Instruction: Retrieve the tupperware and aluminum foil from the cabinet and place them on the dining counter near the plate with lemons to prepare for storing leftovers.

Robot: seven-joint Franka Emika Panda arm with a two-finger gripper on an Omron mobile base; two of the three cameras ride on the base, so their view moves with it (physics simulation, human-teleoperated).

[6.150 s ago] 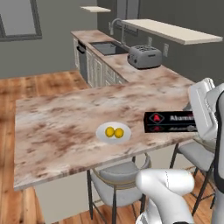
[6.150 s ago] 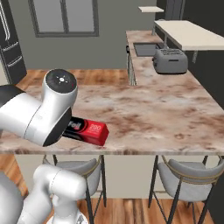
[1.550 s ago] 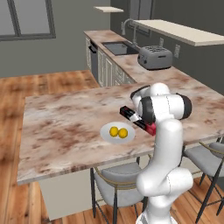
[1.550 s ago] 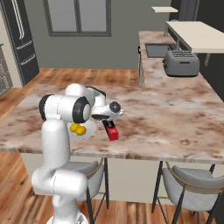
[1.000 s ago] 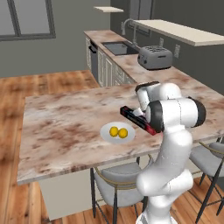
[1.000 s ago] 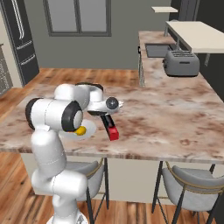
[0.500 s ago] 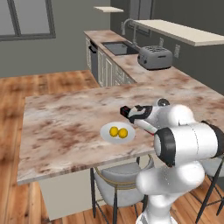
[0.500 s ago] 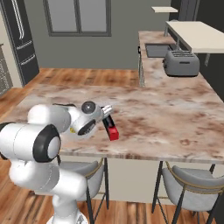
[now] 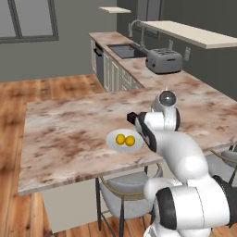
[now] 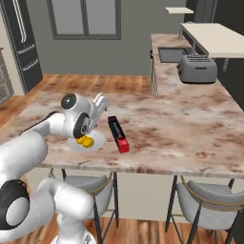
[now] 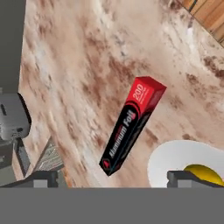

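Observation:
The aluminum foil [image 10: 118, 134] lies flat on the dining counter [image 10: 181, 128], its red end toward the front edge, just right of the plate [image 10: 96, 139] with the lemons [image 10: 86, 141]. My gripper [image 10: 101, 104] hovers above the plate's far side, left of the box, open and empty. In the hand view the aluminum foil [image 11: 131, 124] lies free ahead of my gripper [image 11: 113, 179], with the plate [image 11: 179, 159] and a lemon [image 11: 202, 173] at the lower right. In the left base view my arm covers most of the aluminum foil [image 9: 133, 117], beside the plate [image 9: 113, 139]. The tupperware and the cabinet are out of view.
A toaster [image 10: 197, 68] and a sink [image 10: 171, 55] sit on the worktop behind the island. Grey stools [image 10: 205, 198] stand under the counter's front edge. Bare stone spreads right of the foil. A dark fridge [image 10: 21, 43] stands far left.
My hand has drawn back to the left, away from the foil box, and the arm has folded low toward the base. The foil stays where it lay; the jaws stay wide.

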